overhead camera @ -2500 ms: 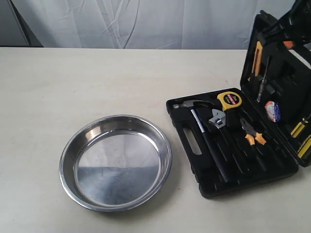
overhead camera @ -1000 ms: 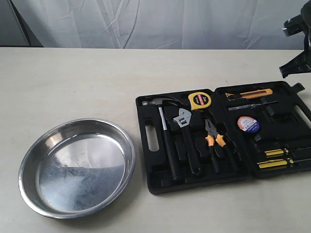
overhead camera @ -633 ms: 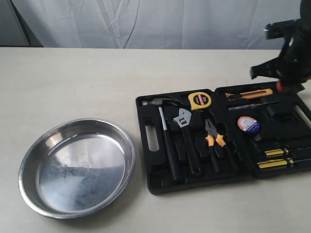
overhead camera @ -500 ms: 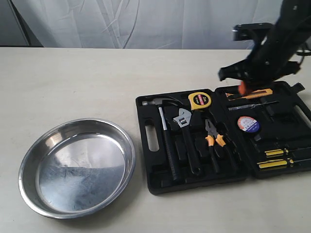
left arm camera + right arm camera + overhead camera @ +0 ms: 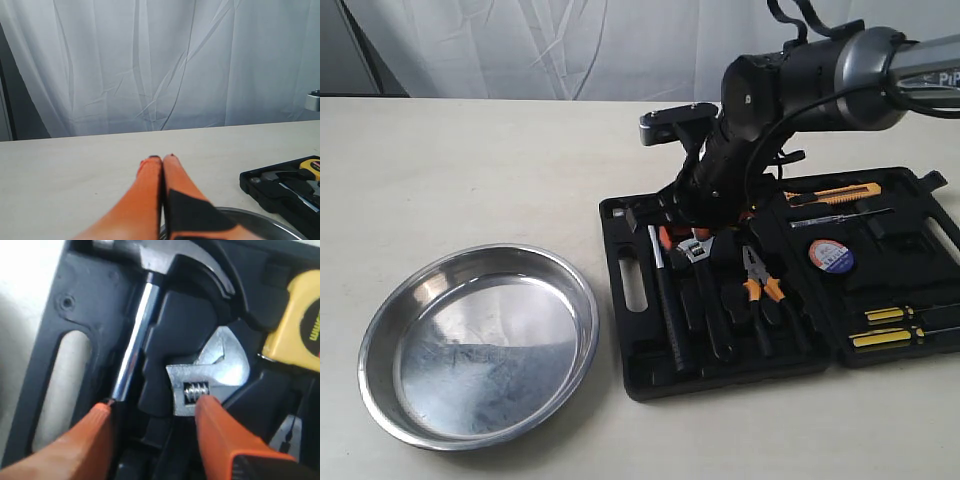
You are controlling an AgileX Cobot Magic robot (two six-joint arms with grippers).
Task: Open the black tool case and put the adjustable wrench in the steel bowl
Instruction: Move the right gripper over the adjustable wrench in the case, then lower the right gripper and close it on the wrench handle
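While the right fingers (image 5: 210, 425) hang spread wide over the wrench (image 5: 703, 262) head, holding nothing, the wrench lies in the open case (image 5: 632, 375) between hammer (image 5: 670, 330) and pliers (image 5: 760, 285). The bowl (image 5: 480, 252) sits apart on bare worktop (image 5: 470, 160). The left fingers (image 5: 152, 172) are pressed together, empty.

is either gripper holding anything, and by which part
Nothing is held. The right gripper is open over the adjustable wrench; the left gripper is shut, empty.
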